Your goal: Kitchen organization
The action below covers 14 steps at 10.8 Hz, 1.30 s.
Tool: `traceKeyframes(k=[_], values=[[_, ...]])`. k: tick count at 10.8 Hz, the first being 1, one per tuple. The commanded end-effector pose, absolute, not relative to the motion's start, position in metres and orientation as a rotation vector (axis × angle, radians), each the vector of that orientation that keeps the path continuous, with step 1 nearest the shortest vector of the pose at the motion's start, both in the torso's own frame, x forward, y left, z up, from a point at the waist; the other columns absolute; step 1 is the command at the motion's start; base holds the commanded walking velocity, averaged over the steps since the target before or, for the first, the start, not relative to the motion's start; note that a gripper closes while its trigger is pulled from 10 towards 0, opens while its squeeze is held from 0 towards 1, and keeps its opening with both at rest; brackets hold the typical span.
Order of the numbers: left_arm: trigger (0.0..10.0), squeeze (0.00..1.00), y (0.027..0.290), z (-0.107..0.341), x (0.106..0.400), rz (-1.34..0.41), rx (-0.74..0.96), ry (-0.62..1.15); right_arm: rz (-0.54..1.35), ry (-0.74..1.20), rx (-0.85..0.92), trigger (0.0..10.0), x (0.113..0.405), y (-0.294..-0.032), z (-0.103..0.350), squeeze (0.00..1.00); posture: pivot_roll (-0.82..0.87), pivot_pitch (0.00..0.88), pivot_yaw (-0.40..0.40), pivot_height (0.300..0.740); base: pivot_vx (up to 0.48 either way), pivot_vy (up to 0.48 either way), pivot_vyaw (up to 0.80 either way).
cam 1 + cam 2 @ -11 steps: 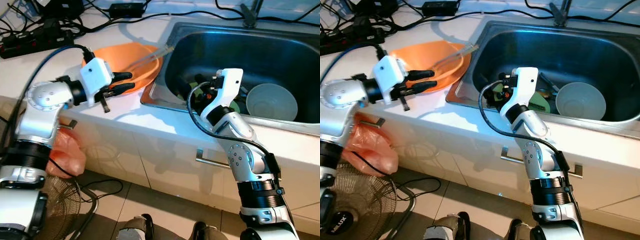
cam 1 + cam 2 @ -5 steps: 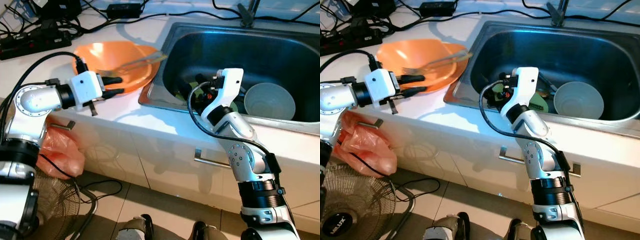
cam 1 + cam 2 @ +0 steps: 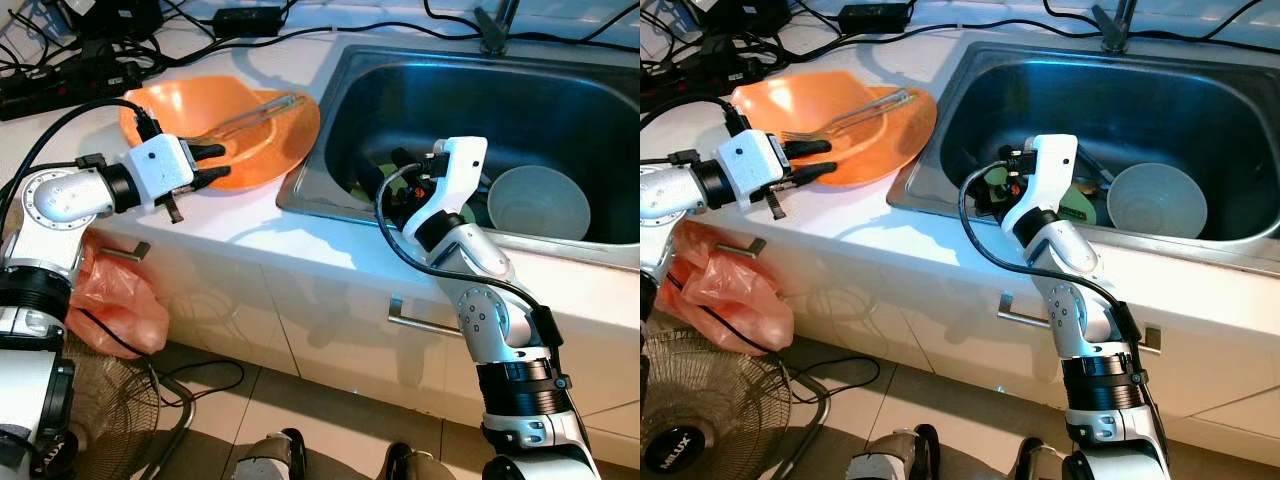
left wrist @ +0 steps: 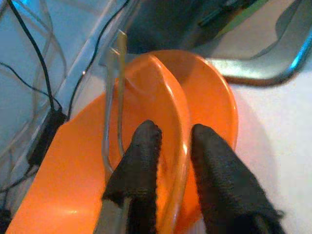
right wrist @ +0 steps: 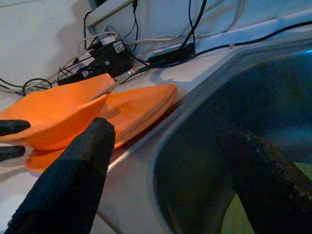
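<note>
Two black fingers of my left gripper (image 4: 168, 161) clamp the near rim of the upper orange bowl (image 3: 205, 115), one inside and one outside, lifting that edge off the orange plate (image 3: 285, 135) beneath it on the white desk (image 3: 260, 225). A clear-handled fork (image 3: 845, 115) lies inside the bowl, and the plate's far edge sits just beside the sink (image 3: 330, 105) rim, with cables crowding the desk behind. My right gripper (image 5: 165, 161) hangs over the sink's near edge with fingers spread apart, near a white bowl (image 3: 1158, 200) in the basin.
</note>
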<state>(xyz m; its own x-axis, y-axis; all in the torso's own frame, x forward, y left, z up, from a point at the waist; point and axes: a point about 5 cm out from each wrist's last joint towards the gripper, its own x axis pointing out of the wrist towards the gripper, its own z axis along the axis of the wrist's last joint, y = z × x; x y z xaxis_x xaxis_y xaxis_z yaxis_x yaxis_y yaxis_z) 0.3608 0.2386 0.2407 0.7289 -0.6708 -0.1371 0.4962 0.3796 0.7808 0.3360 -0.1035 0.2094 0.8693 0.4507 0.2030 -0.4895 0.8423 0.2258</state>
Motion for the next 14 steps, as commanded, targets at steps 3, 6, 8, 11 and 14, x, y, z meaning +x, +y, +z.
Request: traceKeyframes(k=[3, 6, 8, 11, 14], values=[[10.0, 1.0, 0.242, 0.242, 0.362, -0.749, 0.956, -0.208, 0.496, -0.142, 0.272, 10.0, 0.335, -0.103, 0.209, 0.0, 0.13, 0.165, 0.089, 0.74, 0.0, 0.0, 0.0], [10.0, 1.0, 0.242, 0.251, 0.362, -0.702, 1.015, -0.274, 0.496, -0.144, 0.276, 10.0, 0.335, -0.102, 0.209, 0.0, 0.14, 0.165, 0.095, 0.74, 0.0, 0.0, 0.0], [10.0, 1.0, 0.243, 0.26, 0.363, -0.639, 1.055, -0.334, 0.497, -0.145, 0.279, 10.0, 0.336, -0.101, 0.209, 0.0, 0.14, 0.164, 0.097, 0.74, 0.0, 0.0, 0.0], [10.0, 1.0, 0.24, 0.271, 0.363, -0.59, 1.08, -0.422, 0.496, -0.145, 0.282, 10.0, 0.336, -0.101, 0.209, 0.0, 0.14, 0.163, 0.098, 0.74, 0.0, 0.0, 0.0], [10.0, 1.0, 0.223, 0.289, 0.361, -0.6, 1.051, -0.562, 0.496, -0.144, 0.287, 10.0, 0.336, -0.101, 0.208, 0.0, 0.15, 0.162, 0.094, 0.74, 0.0, 0.0, 0.0]])
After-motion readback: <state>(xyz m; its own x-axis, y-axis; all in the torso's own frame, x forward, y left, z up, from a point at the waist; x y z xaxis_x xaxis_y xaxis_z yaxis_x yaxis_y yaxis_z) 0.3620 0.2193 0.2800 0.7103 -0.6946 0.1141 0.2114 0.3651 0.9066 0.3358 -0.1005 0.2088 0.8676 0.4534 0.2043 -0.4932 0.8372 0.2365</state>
